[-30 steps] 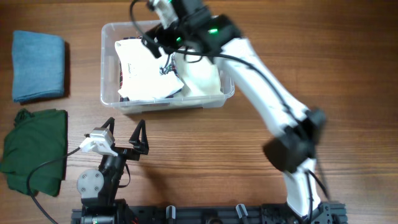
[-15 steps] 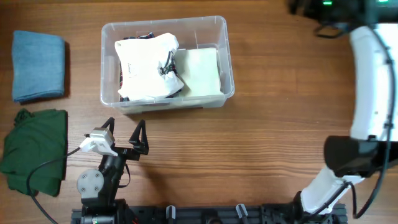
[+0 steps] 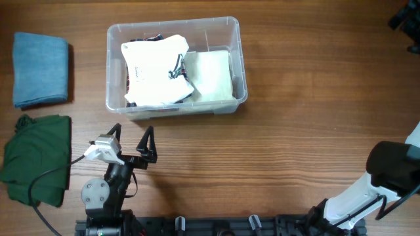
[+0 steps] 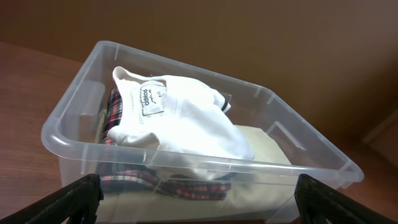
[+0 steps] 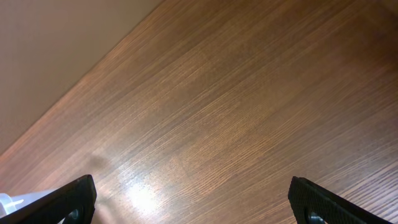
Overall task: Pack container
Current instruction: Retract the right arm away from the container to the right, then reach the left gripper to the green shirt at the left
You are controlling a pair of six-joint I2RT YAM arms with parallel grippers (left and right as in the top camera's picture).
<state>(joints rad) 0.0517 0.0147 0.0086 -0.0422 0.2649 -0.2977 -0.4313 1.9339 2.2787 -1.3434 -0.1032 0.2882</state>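
Observation:
The clear container stands at the back middle of the table. Inside lie a white garment, a cream folded piece and a plaid cloth beneath them. My left gripper rests open in front of the container, its fingers apart with nothing between them. In the left wrist view the container's front wall fills the space ahead of the left gripper. Only a dark part of my right arm shows at the top right edge. The right gripper is open over bare wood.
A folded blue cloth lies at the far left. A crumpled dark green cloth lies below it, beside the left arm's base, with a black cable crossing it. The right arm's base stands at the near right.
My right arm has swung from above the container out to the far right edge. The white garment stays in the container. The left arm has not moved.

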